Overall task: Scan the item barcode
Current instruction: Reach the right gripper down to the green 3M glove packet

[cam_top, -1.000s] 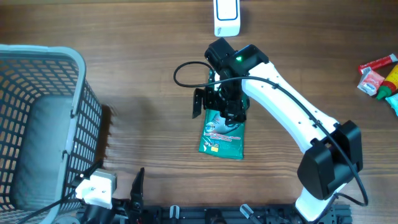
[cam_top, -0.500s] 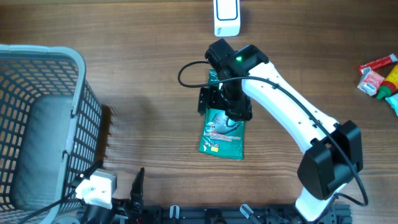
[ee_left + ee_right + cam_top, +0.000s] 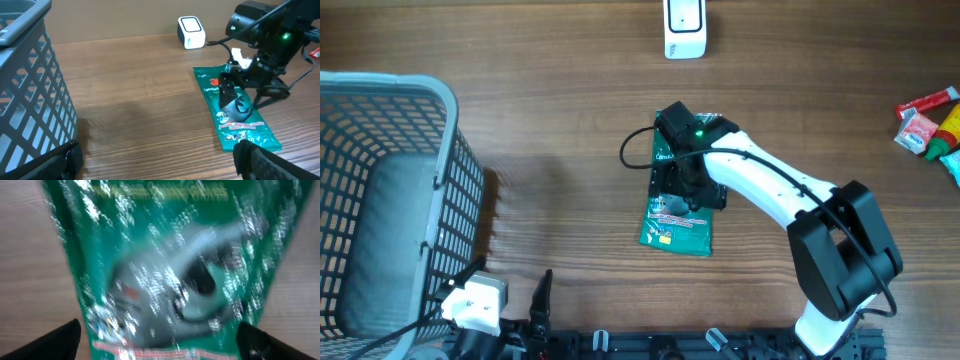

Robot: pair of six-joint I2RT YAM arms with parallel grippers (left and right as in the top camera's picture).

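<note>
My right gripper (image 3: 684, 185) hangs spread wide, gripping nothing, directly over the green packet (image 3: 676, 232). The packet lies flat on the wooden table (image 3: 550, 150) near its middle, well short of the white scanner (image 3: 684, 28) at the far edge. The left gripper (image 3: 160, 167), likewise released and empty, is held high beside the grey basket (image 3: 390, 85). To do this pickup well, I judge, I should lower until the fingertips straddle the packet's narrow width, then close gently so the thin film bunches up instead of sliding away. The wrist view is blurred, so I cannot find the barcode. It may be on the underside, so the grasp should leave both faces free to turn.
</note>
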